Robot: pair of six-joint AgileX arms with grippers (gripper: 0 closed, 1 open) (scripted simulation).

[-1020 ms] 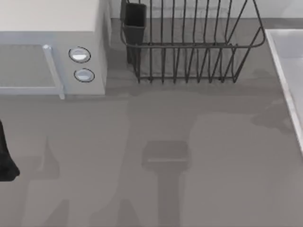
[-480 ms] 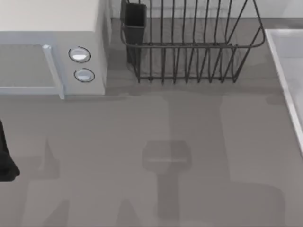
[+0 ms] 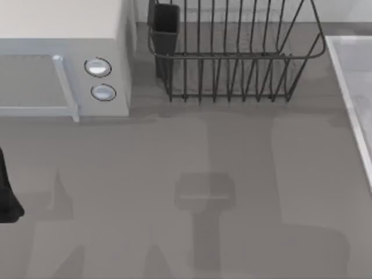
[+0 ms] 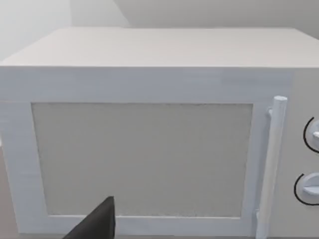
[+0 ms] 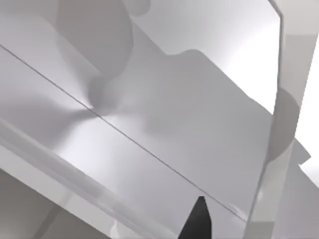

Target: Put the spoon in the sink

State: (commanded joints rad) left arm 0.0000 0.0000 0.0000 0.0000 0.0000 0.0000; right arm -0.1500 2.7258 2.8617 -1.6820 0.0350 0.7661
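Sink [image 3: 352,87] is sitting at the table's right edge, next to the wire dish rack [image 3: 232,55], and my right wrist camera is looking straight into its basin [image 5: 164,114]. Left arm [image 3: 7,192] is idling at the left edge, facing the microwave [image 4: 149,144]. Can't tell how open either gripper is, or whether it's gripping anything.

A plain grey table [image 3: 174,157] runs across the top view, its surface crossed by soft, blurred shadows, the darkest a blocky patch near the middle trailing toward 6 o'clock. At 10 o'clock stands a white microwave [image 3: 64,58] with two round knobs [image 3: 97,67] and a bar handle; the left wrist view faces its pale door [image 4: 142,159]. Just beside it, at 12 to 1 o'clock, sits a dark wire dish rack [image 3: 232,58] with a dark cup [image 3: 165,26] at its left end.
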